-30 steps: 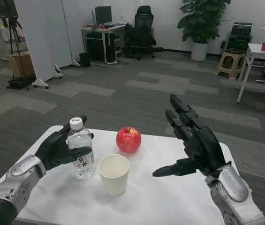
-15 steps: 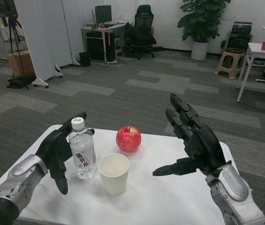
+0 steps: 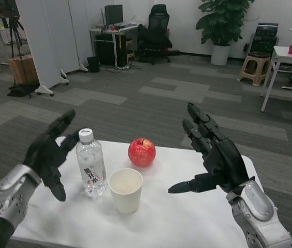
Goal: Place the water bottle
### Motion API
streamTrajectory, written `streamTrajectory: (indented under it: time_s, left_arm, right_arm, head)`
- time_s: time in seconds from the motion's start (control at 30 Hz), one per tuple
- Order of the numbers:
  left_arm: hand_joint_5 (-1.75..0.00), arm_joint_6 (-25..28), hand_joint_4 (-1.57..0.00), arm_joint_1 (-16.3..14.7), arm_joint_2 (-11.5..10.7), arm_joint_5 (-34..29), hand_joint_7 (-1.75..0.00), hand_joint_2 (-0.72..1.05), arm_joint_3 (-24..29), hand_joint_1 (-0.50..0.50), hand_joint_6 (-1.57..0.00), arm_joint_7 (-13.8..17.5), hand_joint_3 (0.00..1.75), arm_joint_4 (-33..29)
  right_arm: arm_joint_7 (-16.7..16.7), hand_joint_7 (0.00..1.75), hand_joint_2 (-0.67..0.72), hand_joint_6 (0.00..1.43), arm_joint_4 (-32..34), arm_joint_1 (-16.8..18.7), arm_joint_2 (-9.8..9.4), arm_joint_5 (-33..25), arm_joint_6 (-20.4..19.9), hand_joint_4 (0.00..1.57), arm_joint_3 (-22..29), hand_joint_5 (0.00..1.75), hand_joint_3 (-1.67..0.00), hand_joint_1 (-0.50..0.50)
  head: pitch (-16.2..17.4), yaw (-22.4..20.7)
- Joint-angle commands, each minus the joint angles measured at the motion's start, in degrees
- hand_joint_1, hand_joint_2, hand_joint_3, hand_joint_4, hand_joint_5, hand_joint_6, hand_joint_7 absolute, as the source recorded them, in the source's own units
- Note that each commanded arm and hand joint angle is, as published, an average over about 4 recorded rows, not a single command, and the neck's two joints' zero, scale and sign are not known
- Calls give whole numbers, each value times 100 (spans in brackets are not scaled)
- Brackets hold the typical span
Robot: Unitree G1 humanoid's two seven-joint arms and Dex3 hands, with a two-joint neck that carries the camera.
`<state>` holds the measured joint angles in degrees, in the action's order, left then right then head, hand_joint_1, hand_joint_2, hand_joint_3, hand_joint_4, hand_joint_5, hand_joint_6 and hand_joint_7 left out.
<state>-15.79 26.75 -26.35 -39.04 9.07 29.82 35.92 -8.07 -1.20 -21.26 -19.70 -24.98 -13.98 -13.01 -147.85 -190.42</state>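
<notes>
The bottle point(image 3: 91, 163) stands upright on the table point(image 3: 187, 217), cap up, now released by the left hand point(image 3: 48, 153), which has drawn back, fingers spread.

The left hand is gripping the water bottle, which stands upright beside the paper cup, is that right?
Not quite. In the head view the left hand is open and apart from the water bottle, holding nothing. The bottle does stand upright beside the paper cup.

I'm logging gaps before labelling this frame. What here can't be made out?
Head view:
- Paper cup: contents hidden by its own wall.
- Water bottle: label print too small to read.
- Right hand: palm faces away.
- Left hand: forearm cut off by the picture's edge.
</notes>
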Motion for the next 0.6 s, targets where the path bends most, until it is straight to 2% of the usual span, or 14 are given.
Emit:
streamTrajectory:
  time_s: [0.03,0.17,0.37,0.47,0.6]
  left_arm:
    - [-36,-12,0,-95,-50,195,0,-64,429,-48,0,-64,9,-367]
    - [-31,309,0,-236,-15,621,0,-64,917,-48,0,-121,9,-1131]
    - [-31,1317,0,-480,-13,1111,0,-64,1319,-49,0,-135,9,-2665]
    - [-31,1526,0,-563,-28,1201,0,-64,1429,-48,0,-135,9,-3153]
    - [-31,1680,0,-638,-74,1205,0,-57,1515,-50,0,-135,9,-3450]
  right_arm:
    - [21,0,-29,0,-38,-67,-16,-43,-52,0,-9,0,0,-46]
    - [25,0,-29,0,-21,-80,-16,-38,-47,0,-9,0,0,-47]
    - [29,0,-29,0,333,-54,-20,-21,-32,0,60,0,0,-48]
    - [27,0,-29,0,610,8,-20,-25,-32,0,152,0,0,-46]
    - [32,0,-29,0,823,98,-16,-25,-8,0,255,0,0,-46]
  head:
    - [-13,14]
    - [-43,53]
    - [-113,138]
    - [-119,190]
    - [-148,215]
